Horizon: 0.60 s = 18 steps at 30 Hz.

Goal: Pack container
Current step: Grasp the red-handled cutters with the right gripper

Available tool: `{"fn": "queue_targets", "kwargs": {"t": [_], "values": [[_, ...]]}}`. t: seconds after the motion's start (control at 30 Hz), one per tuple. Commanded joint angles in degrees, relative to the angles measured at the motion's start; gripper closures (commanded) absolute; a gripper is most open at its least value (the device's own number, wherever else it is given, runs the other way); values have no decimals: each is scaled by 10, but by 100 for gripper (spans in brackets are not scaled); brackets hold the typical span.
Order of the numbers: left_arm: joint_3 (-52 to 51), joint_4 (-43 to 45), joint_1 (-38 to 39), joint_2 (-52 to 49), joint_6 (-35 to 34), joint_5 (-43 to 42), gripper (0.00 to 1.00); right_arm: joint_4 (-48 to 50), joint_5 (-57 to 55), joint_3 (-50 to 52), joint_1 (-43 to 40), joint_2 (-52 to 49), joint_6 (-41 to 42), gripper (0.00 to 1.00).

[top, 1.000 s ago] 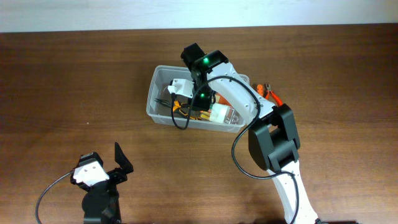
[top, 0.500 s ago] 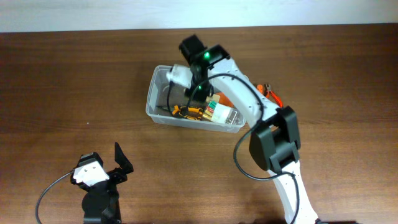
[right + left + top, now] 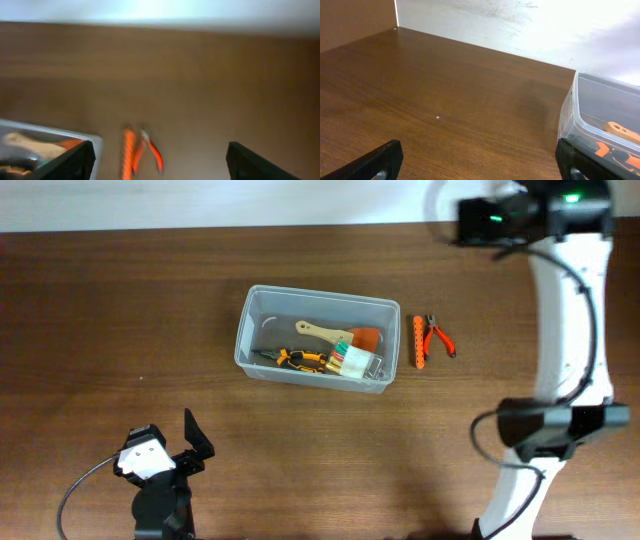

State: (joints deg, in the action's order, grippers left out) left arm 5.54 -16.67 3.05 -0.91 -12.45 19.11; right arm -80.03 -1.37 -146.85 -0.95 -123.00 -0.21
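Observation:
The clear plastic container (image 3: 318, 340) sits mid-table and holds a wooden-handled brush (image 3: 325, 332), yellow-black pliers (image 3: 300, 359) and a white and green item (image 3: 355, 362). An orange tool (image 3: 419, 342) and orange-handled pliers (image 3: 438, 336) lie on the table just right of it. My right gripper (image 3: 160, 165) hangs high over the back right of the table, open and empty. Blurred below it are the orange tool (image 3: 128, 152), the pliers (image 3: 149, 152) and a corner of the container (image 3: 95, 142). My left gripper (image 3: 477, 165) rests open and empty near the front left, with the container (image 3: 600, 105) to its right.
A white wall (image 3: 520, 25) borders the table's far edge. The right arm's base and elbow (image 3: 545, 430) stand at the front right. Bare wooden tabletop (image 3: 120, 310) stretches left of the container.
My right arm has pulled out of the container and swung up to the back right, its jaws opening on the way. The left arm has not moved.

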Motion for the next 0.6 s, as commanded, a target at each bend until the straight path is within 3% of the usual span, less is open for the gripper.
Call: {"fn": "queue_targets", "kwargs": {"t": [0.0,0.37,0.57], "values": [[-2,0,2,2,5,2,1,-18,18,78,-41,-62,130,19],[-2,0,2,2,5,2,1,77,45,329,-48,-83,-54,26],[-2,0,2,2,5,2,1,128,40,404,-47,-83,-56,41]]}}
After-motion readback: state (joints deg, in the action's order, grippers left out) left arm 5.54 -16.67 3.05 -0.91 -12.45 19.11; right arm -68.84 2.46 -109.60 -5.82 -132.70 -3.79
